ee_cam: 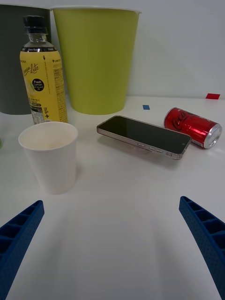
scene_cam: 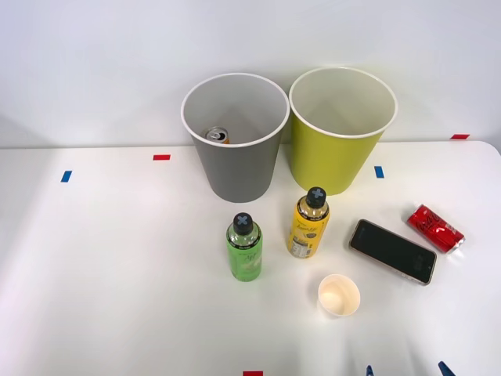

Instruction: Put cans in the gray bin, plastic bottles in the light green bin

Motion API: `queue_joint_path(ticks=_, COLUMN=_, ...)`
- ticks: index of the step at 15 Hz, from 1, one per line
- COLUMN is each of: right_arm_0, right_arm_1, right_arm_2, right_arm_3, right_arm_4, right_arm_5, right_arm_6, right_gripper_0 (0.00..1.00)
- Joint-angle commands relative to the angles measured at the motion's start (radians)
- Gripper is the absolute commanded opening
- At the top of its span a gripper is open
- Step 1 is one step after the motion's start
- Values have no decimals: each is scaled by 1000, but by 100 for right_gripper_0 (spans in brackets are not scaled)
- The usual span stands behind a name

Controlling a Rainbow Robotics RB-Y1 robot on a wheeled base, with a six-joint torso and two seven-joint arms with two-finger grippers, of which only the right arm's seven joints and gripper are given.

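One metal can (scene_cam: 218,135) is already lying inside the round gray bin (scene_cam: 235,164) far ahead of the spread, empty tool (ee_cam: 112,243), while the green bottle (scene_cam: 245,247), yellow bottle (scene_cam: 308,224) and red can (scene_cam: 435,229) are waiting on the white worktop (scene_cam: 117,274) beyond it, the yellow-green bin (scene_cam: 337,157) seemingly holding nothing.

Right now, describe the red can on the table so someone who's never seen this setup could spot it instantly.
Start at the light green bin at the back of the white table, then move toward the table's right edge, past the dark phone. The red can lies there on its side. It is the only red drink container and the only one tipped over; the two bottles stand upright.
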Motion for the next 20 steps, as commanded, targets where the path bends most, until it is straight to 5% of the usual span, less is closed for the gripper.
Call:
queue_joint_path(ticks=1, right_arm_0=0, right_arm_1=0, right_arm_2=0, right_arm_3=0, right_arm_4=0, right_arm_5=0, right_arm_6=0, right_gripper_0=100)
queue_joint_path(ticks=20, right_arm_0=0, right_arm_1=0, right_arm_2=0, right_arm_3=0, right_arm_4=0, right_arm_5=0, right_arm_6=0, right_gripper_0=100)
